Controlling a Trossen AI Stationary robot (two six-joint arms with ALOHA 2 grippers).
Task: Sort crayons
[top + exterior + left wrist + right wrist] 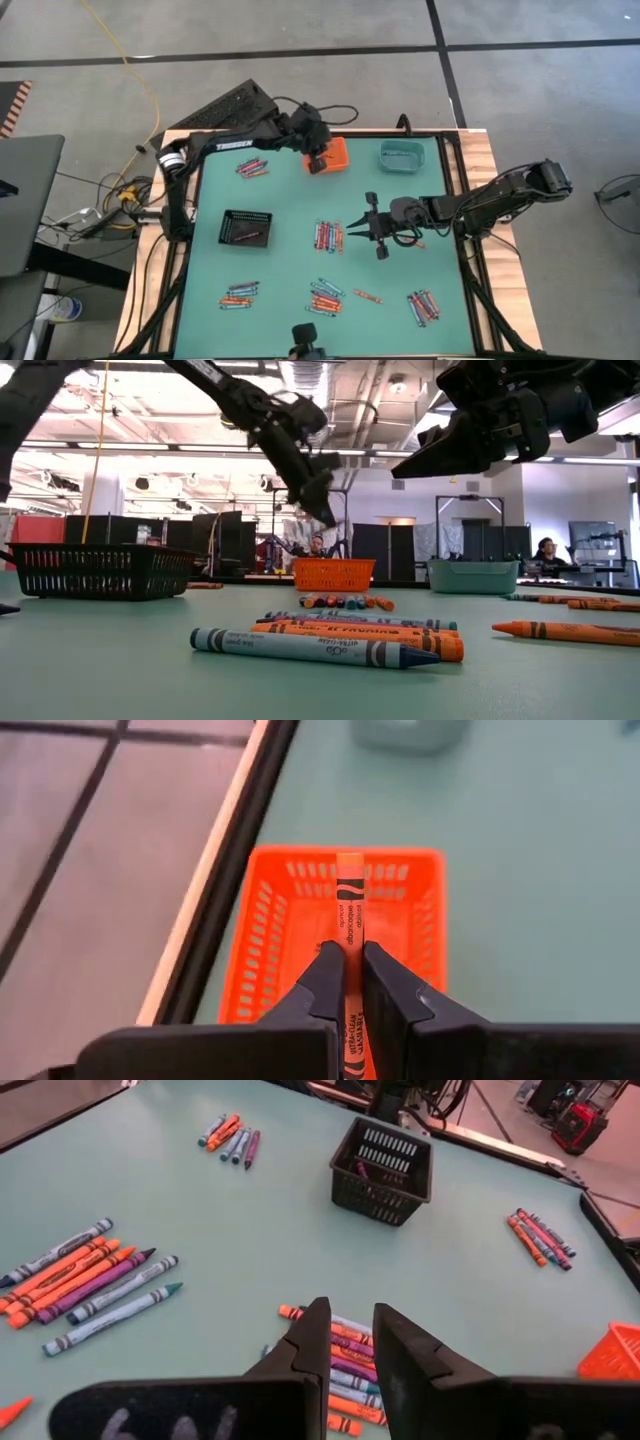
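The left pincer [345, 982] pinches 1 orange crayon [349, 925] mid-length over the orange bin [420, 920]. The right pincer [352, 1342] hovers narrowly parted above a crayon cluster [329, 236] on the counter [290, 190]. Crayons look light, stiff, waxy-slick and snappable; grip them mid-shaft on the wrapper.

A grey concrete floor [300, 40] crossed by dark lines surrounds the table, with a yellow cable [140, 70] trailing across it. Beyond the table, the low view shows white walls, long ceiling lights [590, 460], dark cabinets [215, 545] and two seated people [545, 550].
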